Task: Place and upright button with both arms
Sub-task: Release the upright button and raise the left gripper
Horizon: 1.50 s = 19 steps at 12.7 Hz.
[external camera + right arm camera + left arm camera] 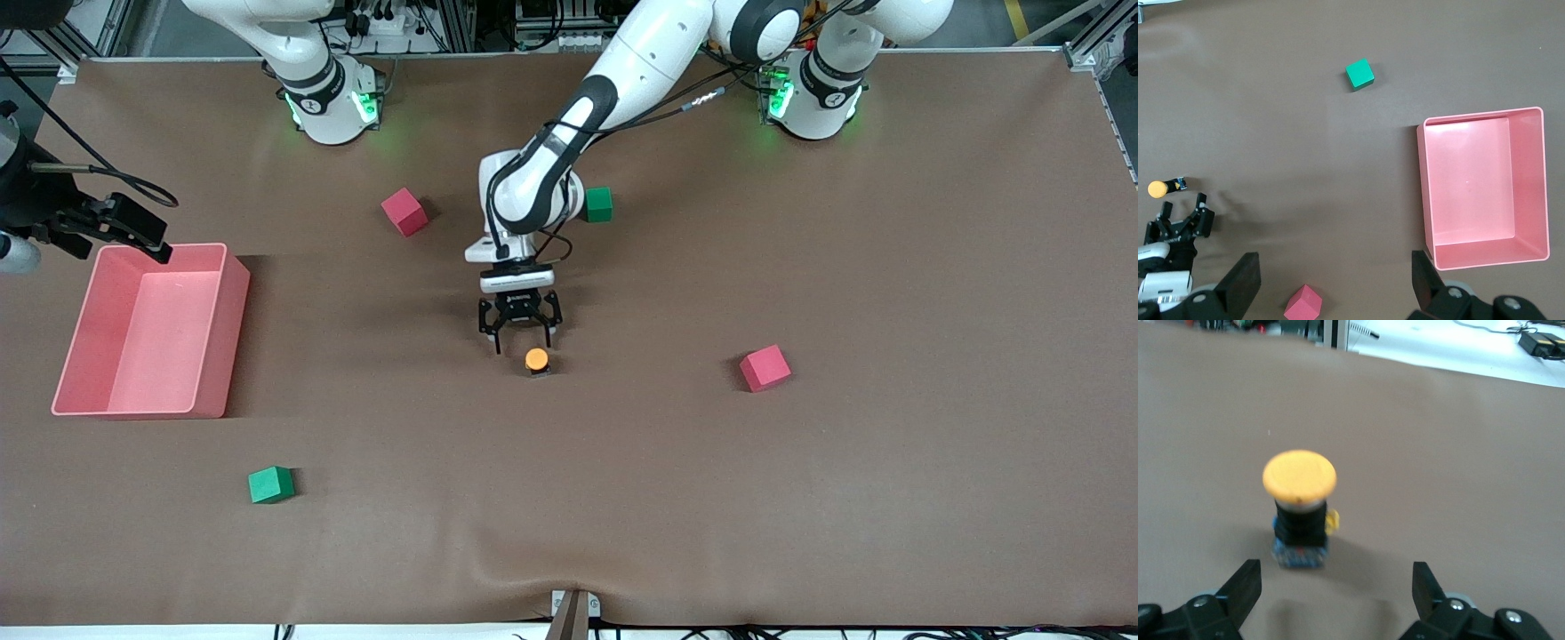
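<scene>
Push-button (pixel 536 360) upright on the brown table mat (pixel 889 489), orange cap up, free of any grip. Left gripper (pixel 520 336) just beside the button, jaws spread wide, holding nothing. Left wrist view up close: black body, blue base, small yellow tab at its side. Right gripper (pixel 1337 277) waiting high up beside the pink bin (pixel 191 407), toward the right arm's end from the button, fingers apart and empty.
</scene>
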Tool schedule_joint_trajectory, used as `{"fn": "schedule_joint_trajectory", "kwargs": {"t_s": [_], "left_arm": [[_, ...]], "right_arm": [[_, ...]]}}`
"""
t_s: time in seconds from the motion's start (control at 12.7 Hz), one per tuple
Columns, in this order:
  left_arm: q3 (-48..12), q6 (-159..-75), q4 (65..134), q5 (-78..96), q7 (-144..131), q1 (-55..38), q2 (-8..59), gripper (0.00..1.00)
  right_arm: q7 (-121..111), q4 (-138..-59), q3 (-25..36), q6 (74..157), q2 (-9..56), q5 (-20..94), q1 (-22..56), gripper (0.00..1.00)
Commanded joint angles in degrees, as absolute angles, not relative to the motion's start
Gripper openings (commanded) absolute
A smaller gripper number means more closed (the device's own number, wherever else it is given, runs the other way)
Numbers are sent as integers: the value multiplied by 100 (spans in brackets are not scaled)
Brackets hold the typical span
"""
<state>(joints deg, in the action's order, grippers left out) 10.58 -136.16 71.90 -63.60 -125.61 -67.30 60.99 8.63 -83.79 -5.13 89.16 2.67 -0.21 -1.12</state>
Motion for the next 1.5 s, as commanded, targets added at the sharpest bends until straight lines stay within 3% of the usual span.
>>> {"fn": "schedule_joint_trajectory", "kwargs": {"t_s": [0.0, 0.24, 0.71, 1.42], "left_arm": [[818, -13624, 7382, -5585, -12324, -6741, 5740, 100], [475, -12922, 7365, -4460, -11263, -6732, 5450, 100], [492, -12148, 7357, -2578, -9591, -6593, 4414, 100], [492, -9749, 7400, -810, -5419, -4591, 1734, 100]], "right_arm": [[782, -8429, -563, 8903, 167, 88, -237, 100], [782, -8429, -563, 8903, 176, 88, -255, 100], [703, -8429, -563, 8921, 176, 97, -299, 100], [554, -8464, -563, 8956, 176, 123, -352, 100]]}}
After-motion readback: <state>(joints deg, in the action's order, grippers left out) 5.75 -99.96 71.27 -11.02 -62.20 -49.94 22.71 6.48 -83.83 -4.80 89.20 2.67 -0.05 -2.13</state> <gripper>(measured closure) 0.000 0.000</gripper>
